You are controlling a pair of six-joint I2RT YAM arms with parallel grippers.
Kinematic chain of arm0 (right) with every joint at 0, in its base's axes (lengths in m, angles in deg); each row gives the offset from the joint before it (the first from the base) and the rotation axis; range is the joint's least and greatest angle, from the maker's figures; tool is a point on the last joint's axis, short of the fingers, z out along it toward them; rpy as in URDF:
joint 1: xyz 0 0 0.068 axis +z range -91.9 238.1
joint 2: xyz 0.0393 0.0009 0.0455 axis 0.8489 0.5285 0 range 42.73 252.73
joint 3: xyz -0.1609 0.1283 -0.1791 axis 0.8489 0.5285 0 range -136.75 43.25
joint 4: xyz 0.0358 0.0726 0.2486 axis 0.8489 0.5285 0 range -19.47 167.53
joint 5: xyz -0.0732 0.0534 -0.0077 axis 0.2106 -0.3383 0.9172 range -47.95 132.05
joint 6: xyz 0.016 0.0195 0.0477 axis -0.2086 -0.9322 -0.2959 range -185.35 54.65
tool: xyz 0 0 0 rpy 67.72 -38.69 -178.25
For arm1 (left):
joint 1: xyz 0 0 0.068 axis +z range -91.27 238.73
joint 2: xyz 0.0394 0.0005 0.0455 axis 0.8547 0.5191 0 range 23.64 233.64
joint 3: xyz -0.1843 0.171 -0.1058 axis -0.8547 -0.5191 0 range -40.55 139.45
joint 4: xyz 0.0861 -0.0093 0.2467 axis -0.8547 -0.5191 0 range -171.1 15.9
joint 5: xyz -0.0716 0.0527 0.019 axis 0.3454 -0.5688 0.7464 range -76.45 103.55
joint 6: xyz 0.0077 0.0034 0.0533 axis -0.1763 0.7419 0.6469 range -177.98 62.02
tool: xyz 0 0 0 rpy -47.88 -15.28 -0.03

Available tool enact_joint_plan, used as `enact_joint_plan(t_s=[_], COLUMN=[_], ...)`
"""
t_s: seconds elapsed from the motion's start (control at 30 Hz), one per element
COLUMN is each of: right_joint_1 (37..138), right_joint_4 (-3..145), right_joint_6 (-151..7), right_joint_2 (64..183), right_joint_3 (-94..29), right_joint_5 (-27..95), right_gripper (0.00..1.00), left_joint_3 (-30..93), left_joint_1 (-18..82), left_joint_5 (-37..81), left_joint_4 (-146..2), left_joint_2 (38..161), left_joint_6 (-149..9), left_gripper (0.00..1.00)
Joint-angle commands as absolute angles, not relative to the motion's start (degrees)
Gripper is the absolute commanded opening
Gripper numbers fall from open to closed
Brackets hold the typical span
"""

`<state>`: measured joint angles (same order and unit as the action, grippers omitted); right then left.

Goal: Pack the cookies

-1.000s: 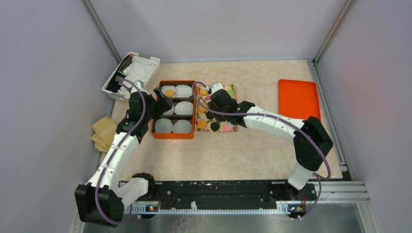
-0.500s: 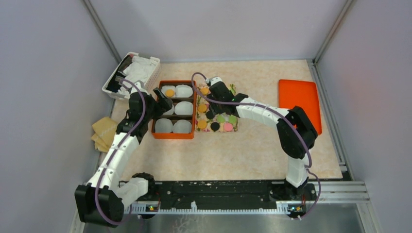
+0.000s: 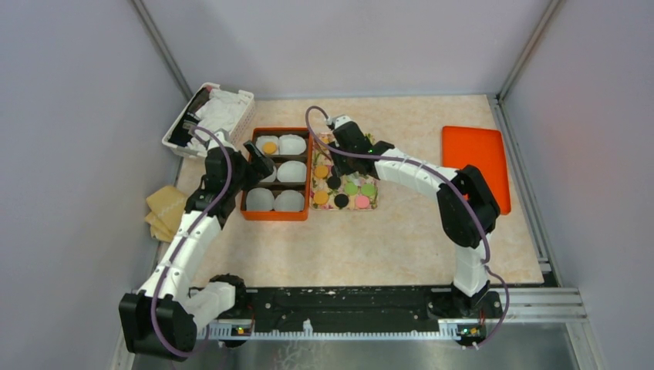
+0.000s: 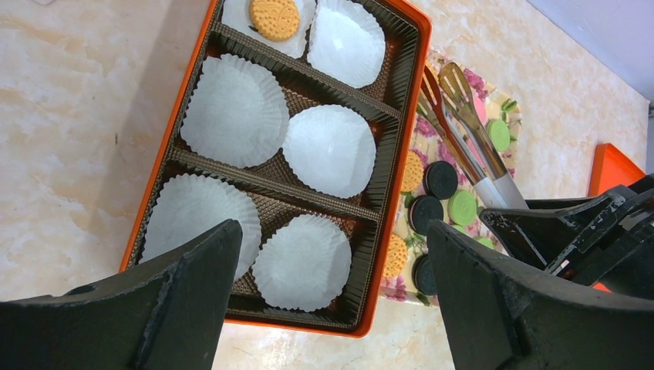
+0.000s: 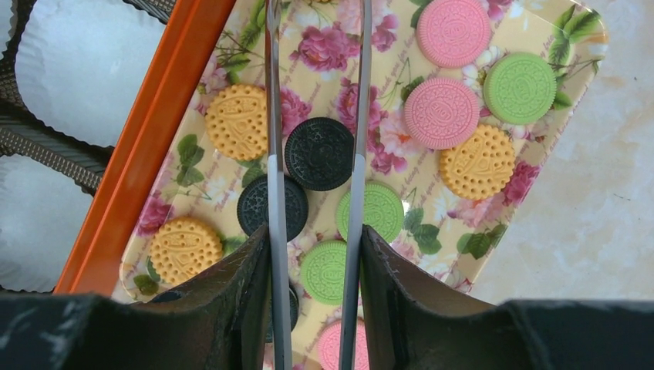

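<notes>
Cookies in orange, pink, green and black (image 5: 318, 153) lie on a flowered tray (image 5: 432, 208), also seen from above (image 3: 347, 202). One orange cookie (image 4: 274, 17) sits in a paper cup at the far left of the orange box (image 3: 244, 202). My right gripper (image 5: 315, 247) is shut on metal tongs (image 5: 274, 154), whose arms are spread and pass on either side of a black cookie. The tong tips (image 4: 447, 77) hang over the tray's far end and look empty. My left gripper (image 4: 333, 231) is open and empty above the box's left side.
Several white paper cups (image 4: 329, 149) fill the box's compartments. A white basket with cloths (image 3: 210, 117) stands at the back left. A flat orange lid (image 3: 473, 156) lies at the right. Tan sheets (image 3: 163, 210) lie at the left edge.
My right arm has swung the tongs from over the tray's middle toward its far end, next to the box. The left arm has not moved.
</notes>
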<state>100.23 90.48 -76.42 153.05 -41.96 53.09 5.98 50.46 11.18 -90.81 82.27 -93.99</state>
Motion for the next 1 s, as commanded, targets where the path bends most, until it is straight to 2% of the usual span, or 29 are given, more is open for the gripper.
enact_joint_plan(t_s=[0.0,0.17,0.47,0.8,0.97], right_joint_1=[100.1,100.1,101.6,105.8,106.1], right_joint_4=[89.1,89.7,90.5,93.0,93.1], right_joint_6=[-77.3,-77.2,-76.8,-75.4,-75.8], right_joint_2=[150.6,145.4,140.2,151.2,156.3], right_joint_3=[-44.5,-44.2,-46.5,-58.9,-60.7], right_joint_5=[53.1,54.2,52.3,49.6,49.3], right_gripper=[0.00,0.00,0.00,0.00,0.00], left_joint_3=[5.7,6.1,9.6,9.9,9.0], left_joint_1=[50.7,50.7,51.6,53.6,53.6], left_joint_5=[11.2,10.7,0.8,2.2,2.2], left_joint_4=[-88.5,-88.8,-93.3,-95.5,-95.7], left_joint_2=[81.4,81.4,80.1,81.1,79.7], left_joint_6=[-93.4,-93.5,-93.9,-96.1,-95.4], left_gripper=[0.96,0.95,0.96,0.97,0.97])
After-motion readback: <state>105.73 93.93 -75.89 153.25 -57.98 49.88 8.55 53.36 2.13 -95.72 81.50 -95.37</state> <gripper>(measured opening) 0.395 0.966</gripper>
